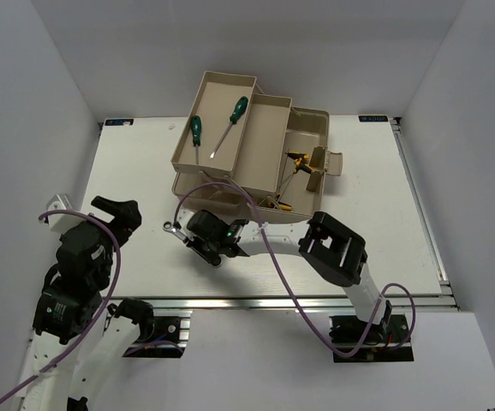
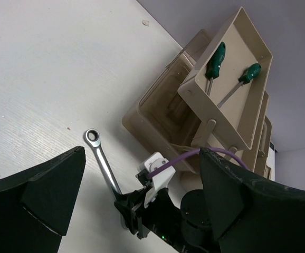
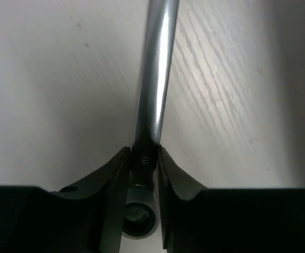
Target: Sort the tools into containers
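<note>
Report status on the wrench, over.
Right pincer shut on wrench, lying flat on table. Left pincer open, empty. Nothing between wrench and toolbox.

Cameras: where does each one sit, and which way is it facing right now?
Top: overhead from the near side, looking down on the table, toolbox, left gripper and right gripper.
Left wrist: high over the table, facing the toolbox past its own open fingers.
Right wrist: close above the table, its fingers clamped on the wrench.
Shared: the wrench shows in all three.

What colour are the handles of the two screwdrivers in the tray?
Green; the screwdriver handles show best in the left wrist view.
</note>
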Action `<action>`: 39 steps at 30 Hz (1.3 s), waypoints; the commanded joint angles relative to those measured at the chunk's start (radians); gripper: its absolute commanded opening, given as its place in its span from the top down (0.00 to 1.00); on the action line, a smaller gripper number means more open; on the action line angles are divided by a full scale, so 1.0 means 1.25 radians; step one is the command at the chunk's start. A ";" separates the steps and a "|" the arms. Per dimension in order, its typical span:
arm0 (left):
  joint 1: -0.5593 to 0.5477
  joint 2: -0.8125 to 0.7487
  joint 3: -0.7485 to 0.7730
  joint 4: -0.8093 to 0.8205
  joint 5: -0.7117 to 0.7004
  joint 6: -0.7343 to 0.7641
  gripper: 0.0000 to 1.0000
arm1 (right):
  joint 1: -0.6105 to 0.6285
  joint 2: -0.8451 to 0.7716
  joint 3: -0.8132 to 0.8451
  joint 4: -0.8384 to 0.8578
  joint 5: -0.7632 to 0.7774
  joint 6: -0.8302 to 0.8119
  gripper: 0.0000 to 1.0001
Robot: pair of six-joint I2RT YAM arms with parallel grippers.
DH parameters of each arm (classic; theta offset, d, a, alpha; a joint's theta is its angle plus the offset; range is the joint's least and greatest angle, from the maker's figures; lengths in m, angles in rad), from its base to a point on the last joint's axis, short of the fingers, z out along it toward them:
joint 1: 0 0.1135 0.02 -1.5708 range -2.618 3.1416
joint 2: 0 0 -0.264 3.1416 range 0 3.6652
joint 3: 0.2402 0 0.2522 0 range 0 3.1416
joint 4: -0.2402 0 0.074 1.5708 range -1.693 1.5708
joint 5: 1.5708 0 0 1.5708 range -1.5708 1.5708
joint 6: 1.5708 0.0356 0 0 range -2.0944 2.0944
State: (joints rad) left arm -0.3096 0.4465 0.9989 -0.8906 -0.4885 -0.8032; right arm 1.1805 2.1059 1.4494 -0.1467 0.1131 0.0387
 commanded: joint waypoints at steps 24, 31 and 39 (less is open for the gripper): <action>0.001 -0.042 -0.040 0.008 -0.003 -0.007 0.02 | -0.007 0.007 0.008 -0.305 -0.049 -0.236 0.49; 0.002 -0.082 -0.026 -0.057 -0.030 -0.034 0.02 | -0.019 0.084 0.078 -0.420 -0.110 -0.265 0.52; 0.001 -0.124 -0.044 -0.075 -0.046 -0.056 0.02 | -0.029 0.041 -0.014 -0.425 -0.106 -0.259 0.53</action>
State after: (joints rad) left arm -0.3096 0.2924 0.9321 -0.9665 -0.5251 -0.8589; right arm 1.1492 2.0953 1.5257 -0.5095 -0.0326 -0.2691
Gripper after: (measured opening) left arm 0.974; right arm 0.474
